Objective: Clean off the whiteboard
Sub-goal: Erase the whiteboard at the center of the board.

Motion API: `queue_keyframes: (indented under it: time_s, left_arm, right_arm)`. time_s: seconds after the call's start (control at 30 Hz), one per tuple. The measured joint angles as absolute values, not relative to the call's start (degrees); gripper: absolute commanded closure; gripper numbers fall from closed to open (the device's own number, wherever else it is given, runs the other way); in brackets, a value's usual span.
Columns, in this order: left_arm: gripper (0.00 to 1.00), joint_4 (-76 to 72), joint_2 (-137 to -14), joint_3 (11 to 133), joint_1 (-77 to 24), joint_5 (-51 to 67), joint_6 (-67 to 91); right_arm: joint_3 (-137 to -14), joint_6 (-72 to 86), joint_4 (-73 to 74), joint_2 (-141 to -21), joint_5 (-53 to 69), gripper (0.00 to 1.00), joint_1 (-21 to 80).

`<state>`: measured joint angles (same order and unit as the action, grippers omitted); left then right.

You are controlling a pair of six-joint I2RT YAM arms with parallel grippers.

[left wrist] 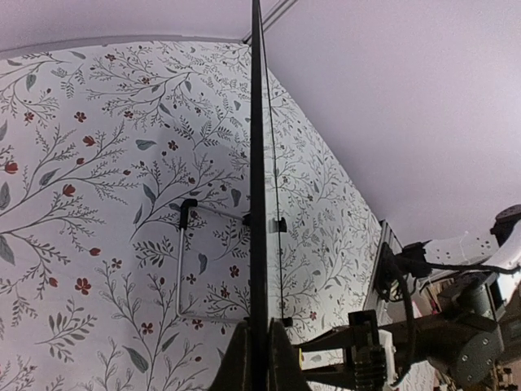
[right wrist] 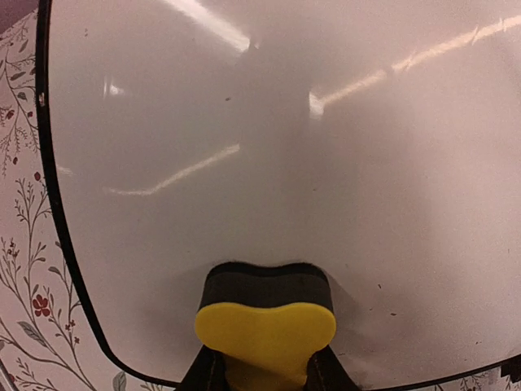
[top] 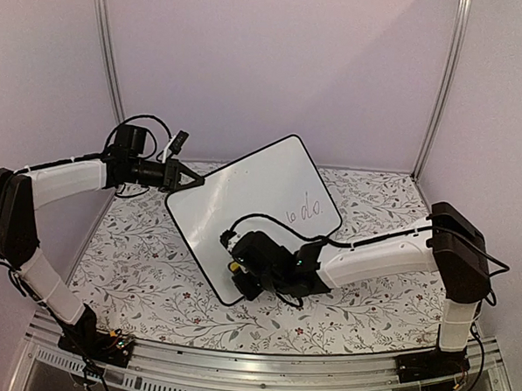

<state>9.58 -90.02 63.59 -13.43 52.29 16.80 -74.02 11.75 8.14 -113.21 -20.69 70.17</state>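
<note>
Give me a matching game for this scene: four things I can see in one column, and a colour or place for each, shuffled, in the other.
Things:
1. whiteboard
2. eraser
3. handwriting
4. table cover

Descriptions:
A. yellow top with a dark pad
B. printed with leaves and small red flowers
C. white with a thin black frame
D. near the board's right edge, seen from above

Pairs: 1-C, 2-A, 3-D, 4-B
</note>
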Motion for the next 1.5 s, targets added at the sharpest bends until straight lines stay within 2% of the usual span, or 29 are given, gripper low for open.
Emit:
queue_keyframes:
  time_s: [0.33,0.73,1.03,1.5]
  left_arm:
    - [1.00,8.45,-90.02,63.46,-13.39,52.14,16.91]
    - [1.00,7.53,-90.02,63.48,-12.29,50.30,17.47]
    - [1.00,7.57,-90.02,63.48,-12.14,49.67,18.50]
    - [1.00,7.38,-90.02,63.46,-12.14,50.70,18.02]
  right_arm:
    - [-76.53,11.97,9.82,-114.34,-20.78,1.00,67.85]
    - [-70.63,9.61,8.27,-111.70,-21.67,1.00,56.90]
    - [-71.90,8.73,8.23,-112.16,-22.72,1.00,49.58]
    - [-73.73,7.16,8.05,-111.31,-22.98,1.00,47.46]
